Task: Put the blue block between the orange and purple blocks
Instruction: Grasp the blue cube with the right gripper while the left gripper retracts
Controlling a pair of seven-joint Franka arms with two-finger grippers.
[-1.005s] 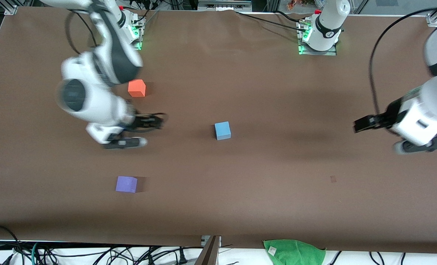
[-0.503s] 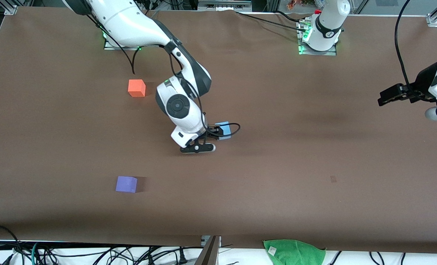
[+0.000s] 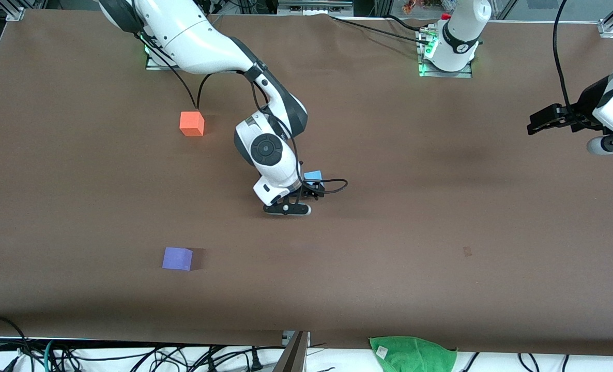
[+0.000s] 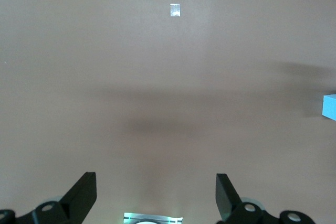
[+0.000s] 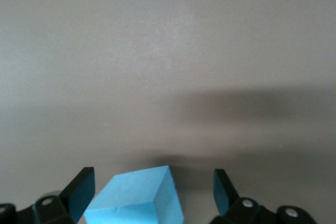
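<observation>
The blue block (image 3: 314, 175) sits on the brown table near its middle. My right gripper (image 3: 310, 191) is over it, open, with one finger on each side of the block and a gap on both sides. In the right wrist view the blue block (image 5: 137, 199) lies skewed between the fingertips of the right gripper (image 5: 152, 184). The orange block (image 3: 192, 124) and the purple block (image 3: 177, 258) stand toward the right arm's end, the purple one nearer the front camera. My left gripper (image 3: 539, 121) waits open and empty at its own end, and it also shows in its wrist view (image 4: 156, 187).
A small pale mark (image 3: 467, 251) is on the table toward the left arm's end, and it shows in the left wrist view (image 4: 175, 10). A green cloth (image 3: 412, 354) lies past the table's front edge. A blue corner (image 4: 329, 106) shows at the edge of the left wrist view.
My right arm has swung from beside the orange block over to the blue block and now has its open fingers either side of it. My left arm has drawn back toward its end.
</observation>
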